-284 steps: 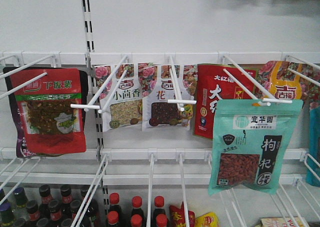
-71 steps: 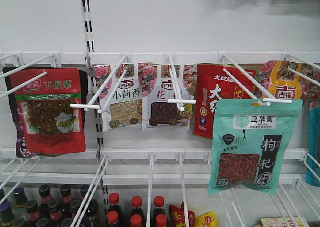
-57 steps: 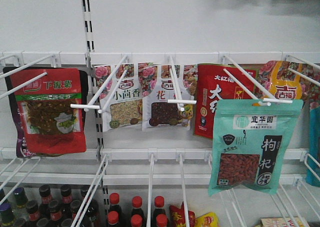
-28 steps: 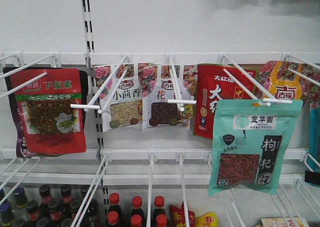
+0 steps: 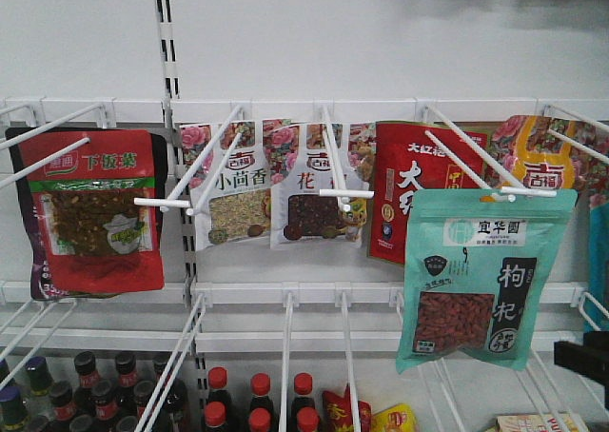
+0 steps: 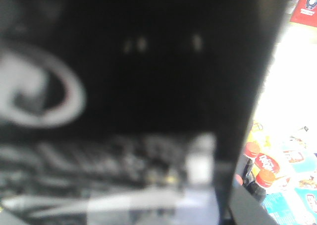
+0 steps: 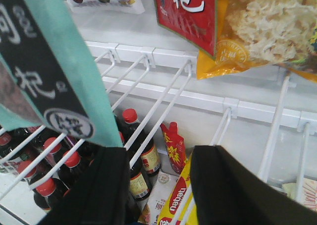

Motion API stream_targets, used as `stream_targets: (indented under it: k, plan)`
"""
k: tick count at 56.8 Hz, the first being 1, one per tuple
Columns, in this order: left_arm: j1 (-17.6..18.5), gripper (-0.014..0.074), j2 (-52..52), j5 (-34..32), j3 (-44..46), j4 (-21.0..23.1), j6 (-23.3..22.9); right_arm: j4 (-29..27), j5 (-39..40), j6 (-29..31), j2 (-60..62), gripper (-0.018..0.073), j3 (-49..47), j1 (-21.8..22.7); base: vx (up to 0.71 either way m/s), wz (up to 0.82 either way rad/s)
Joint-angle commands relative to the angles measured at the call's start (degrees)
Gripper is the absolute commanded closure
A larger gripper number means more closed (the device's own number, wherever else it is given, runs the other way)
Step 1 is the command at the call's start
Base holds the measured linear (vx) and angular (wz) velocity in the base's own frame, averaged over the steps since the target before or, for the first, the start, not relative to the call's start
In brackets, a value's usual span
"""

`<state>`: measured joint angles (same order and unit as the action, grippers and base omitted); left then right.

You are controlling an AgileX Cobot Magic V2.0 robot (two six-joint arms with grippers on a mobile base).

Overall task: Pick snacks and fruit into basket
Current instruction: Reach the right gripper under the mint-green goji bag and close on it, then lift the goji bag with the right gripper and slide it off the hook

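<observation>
The right gripper stands wide open with nothing in it: in its wrist view its two dark fingers rise from the bottom edge well apart, and only wire racking and goods far below show in the gap. The teal pouch hangs just above the finger on the picture's left, its lower corner close over that fingertip; whether the two touch cannot be told. In the front view the same pouch, with a window of red berries and a black band of white characters, hangs from the front end of a long white peg hook on the right of the wall rack, well forward of the packs behind it. A dark part of the gripper shows there at the right edge, low and just right of the pouch's bottom corner. Behind the pouch hang a red pack with large white characters and a yellow bag of pale dried stuff. Further left on the same rail are two floral packs and a red pouch with a green strip. Under the rack stand dark bottles with red caps. How the left gripper stands cannot be told: its wrist view is filled by a dark, blurred surface close to the lens
</observation>
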<state>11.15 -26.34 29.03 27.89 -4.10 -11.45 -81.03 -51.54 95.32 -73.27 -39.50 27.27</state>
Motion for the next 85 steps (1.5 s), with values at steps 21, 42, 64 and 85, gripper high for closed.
stream_targets:
  k: [21, 42, 64, 85]
  plan:
    - [0.0, 0.06, -0.1, -5.5, 1.4, -0.2, 0.0, -19.2, -7.1, 19.4, 1.0, 0.0133, 4.1, 0.3, 0.0, 0.0]
    - [0.0, 0.06, -0.1, -5.5, 1.4, -0.2, 0.0, -20.9, -6.3, 17.5, 1.0, -0.0006, 4.1, 0.2, 0.0, 0.0]
    - [0.0, 0.06, -0.1, -5.4, 1.4, -0.2, 0.0, -20.8, -16.7, 16.6, -5.4, -0.0035, -1.2, 0.2, 0.0, 0.0]
    - [0.0, 0.06, -0.1, -5.4, 1.4, -0.2, 0.0, -21.0, -9.0, 22.9, -11.0, -0.0035, -5.7, -11.5, 0.0, 0.0]
